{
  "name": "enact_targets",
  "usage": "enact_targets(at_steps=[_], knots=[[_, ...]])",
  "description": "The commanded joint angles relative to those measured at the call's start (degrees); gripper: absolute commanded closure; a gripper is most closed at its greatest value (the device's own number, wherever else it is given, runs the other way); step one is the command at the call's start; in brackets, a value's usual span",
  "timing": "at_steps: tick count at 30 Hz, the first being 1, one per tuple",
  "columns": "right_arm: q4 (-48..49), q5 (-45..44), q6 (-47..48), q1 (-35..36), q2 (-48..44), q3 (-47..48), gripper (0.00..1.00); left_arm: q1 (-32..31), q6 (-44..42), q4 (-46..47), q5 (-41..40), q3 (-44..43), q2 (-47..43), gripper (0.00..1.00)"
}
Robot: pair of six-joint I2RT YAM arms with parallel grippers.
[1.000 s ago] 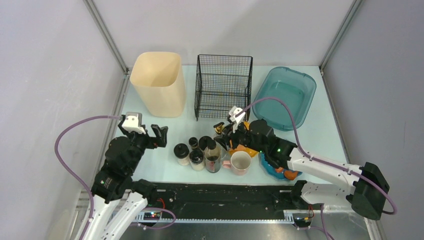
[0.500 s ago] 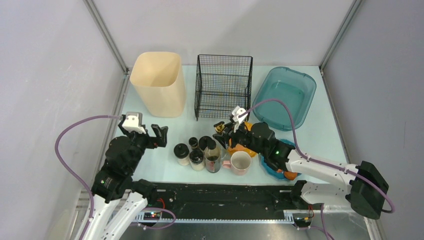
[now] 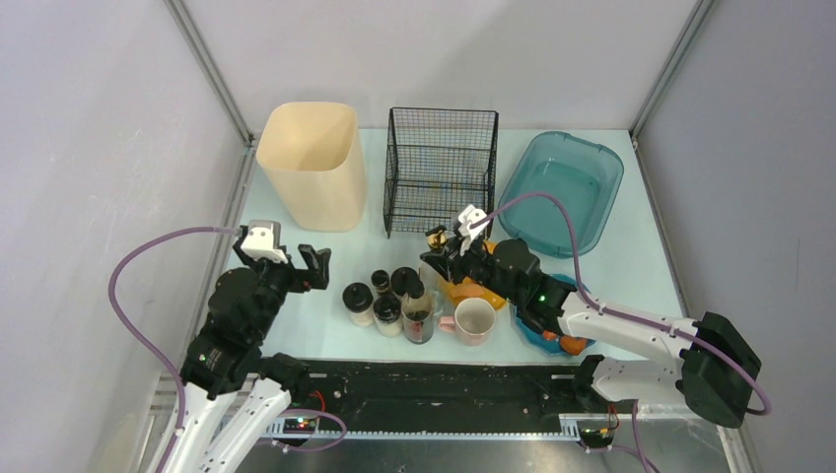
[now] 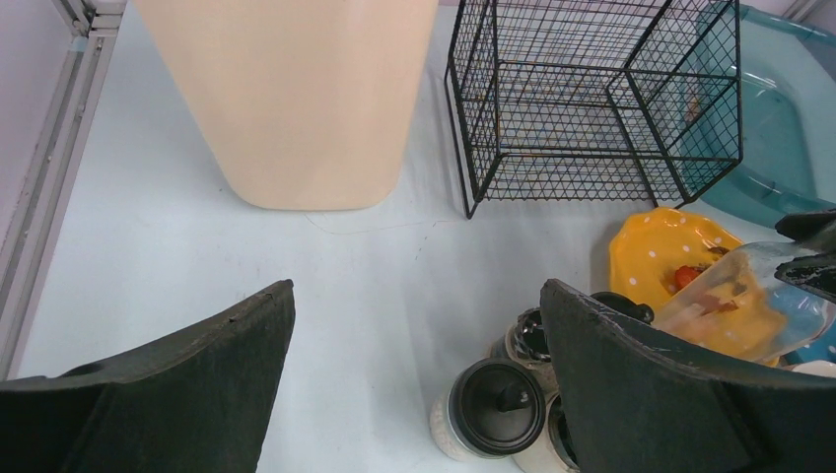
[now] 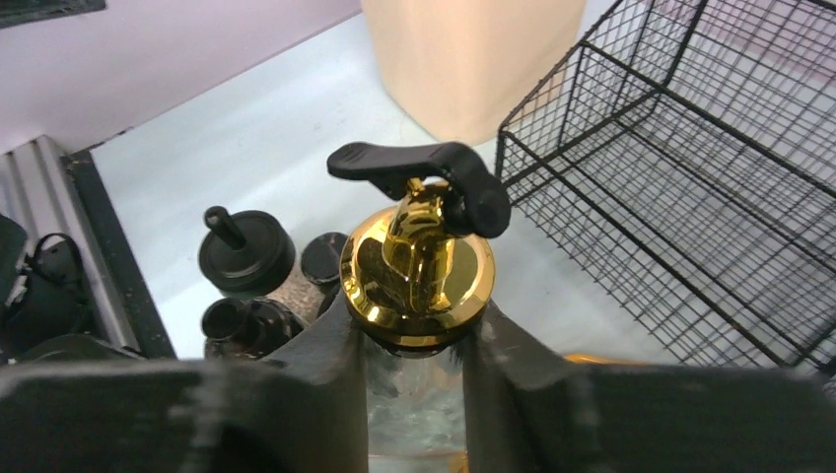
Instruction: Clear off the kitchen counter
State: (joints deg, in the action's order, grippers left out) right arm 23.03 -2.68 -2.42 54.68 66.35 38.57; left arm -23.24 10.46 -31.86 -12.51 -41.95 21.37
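Top view: my right gripper [image 3: 441, 248] clamps a gold-capped glass dispenser bottle [image 3: 435, 237] just in front of the wire basket [image 3: 441, 168], which stands on the mint kitchen counter [image 3: 641, 246]. My left gripper [image 3: 286, 258] hangs front-left of the basket. Left wrist: its jaws gape wide, empty. Right wrist: both fingers [image 5: 325, 374] pinch the bottle's neck beneath the cap.

The left arm [image 3: 232, 325] sits folded at near left, left gripper [image 4: 416, 288] spread wide and empty. The right arm [image 3: 611, 320] stretches leftward, right gripper [image 5: 414, 330] clamped on a bottle [image 5: 416, 261] below its cap.
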Motion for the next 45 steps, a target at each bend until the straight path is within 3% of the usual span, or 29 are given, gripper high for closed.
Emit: enact_targets(at_steps=[1,20,27,35,45], knots=[[3.2,-0.8,-0.7,0.5,-1.3,0.2,1.00,-0.2,-1.0,1.8,-1.1,0.1,0.5,0.02],[-2.0,-6.3,6.5,0.5,-12.2,7.9,1.00,-0.2,-1.5,1.7,-0.1,0.3,2.3,0.02],[-6.2,-11.4,11.9,-0.4,-12.4,16.8,1.00,-0.2,-1.5,1.7,-0.1,0.2,2.3,0.02],[-8.6,-16.8,14.7,-6.5,-3.8,30.5,1.00,-0.3,1.6,1.8,-0.1,-1.4,1.9,0.02],[-5.3,-20.4,11.5,-17.1,11.4,48.1,1.00,-0.3,4.6,3.2,-2.3,-0.1,-0.3,0.02]])
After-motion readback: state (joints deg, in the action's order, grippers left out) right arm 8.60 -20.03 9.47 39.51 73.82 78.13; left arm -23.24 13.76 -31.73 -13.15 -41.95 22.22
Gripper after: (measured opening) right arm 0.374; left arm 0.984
